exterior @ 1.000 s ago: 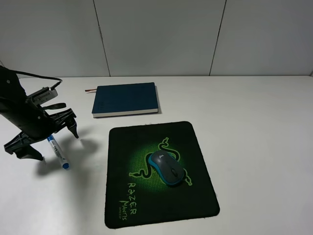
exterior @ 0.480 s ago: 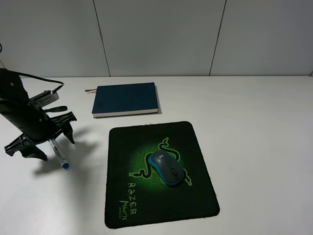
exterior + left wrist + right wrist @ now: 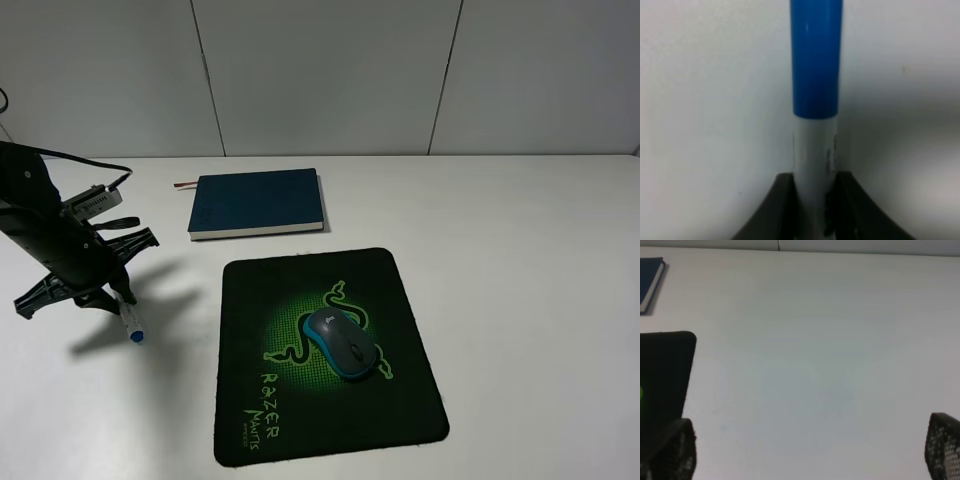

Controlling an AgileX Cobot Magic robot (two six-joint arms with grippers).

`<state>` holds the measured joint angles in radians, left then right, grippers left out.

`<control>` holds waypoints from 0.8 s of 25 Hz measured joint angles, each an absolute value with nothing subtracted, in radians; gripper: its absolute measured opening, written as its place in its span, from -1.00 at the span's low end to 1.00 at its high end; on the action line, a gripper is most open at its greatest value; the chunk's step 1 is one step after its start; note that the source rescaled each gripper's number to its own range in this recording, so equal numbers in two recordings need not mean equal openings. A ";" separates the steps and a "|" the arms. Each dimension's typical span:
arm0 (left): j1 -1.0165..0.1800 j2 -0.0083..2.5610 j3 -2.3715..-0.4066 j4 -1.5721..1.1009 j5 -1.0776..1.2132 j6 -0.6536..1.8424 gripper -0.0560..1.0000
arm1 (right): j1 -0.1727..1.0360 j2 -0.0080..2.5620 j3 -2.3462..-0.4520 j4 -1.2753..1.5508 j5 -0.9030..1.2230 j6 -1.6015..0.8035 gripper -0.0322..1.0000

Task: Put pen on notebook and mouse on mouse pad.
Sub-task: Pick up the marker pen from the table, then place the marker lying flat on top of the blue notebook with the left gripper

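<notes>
Left hand (image 3: 110,290) is clamped on the pen (image 3: 130,325) barrel, at desk (image 3: 520,250) level left of the mouse pad (image 3: 400,400). Right hand (image 3: 807,450) is spread wide, holding nothing. Mouse (image 3: 340,343) rests on the mouse pad.

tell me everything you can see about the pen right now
The pen is a short marker type, smooth and plastic-looking, with a white barrel bearing small dark print and a long blue cap. It lies flat on the white table, left of the mouse pad, cap pointing away from the table's near edge. The fingers of the left gripper are closed on its barrel from both sides. Its other end sticks out beyond them.
</notes>
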<state>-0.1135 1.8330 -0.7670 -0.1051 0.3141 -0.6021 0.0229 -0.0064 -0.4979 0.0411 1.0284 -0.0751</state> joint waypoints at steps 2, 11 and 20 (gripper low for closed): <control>-0.114 1.833 -0.767 -0.106 0.314 -0.602 -0.89 | 0.023 -0.006 -0.498 0.041 1.028 -0.075 1.00; -0.114 1.823 -0.766 -0.106 0.321 -0.602 -0.89 | 0.023 -0.006 -0.498 0.041 1.028 -0.075 1.00; -0.114 1.638 -0.764 -0.105 0.421 -0.522 -0.89 | 0.023 -0.006 -0.498 0.041 1.028 -0.075 1.00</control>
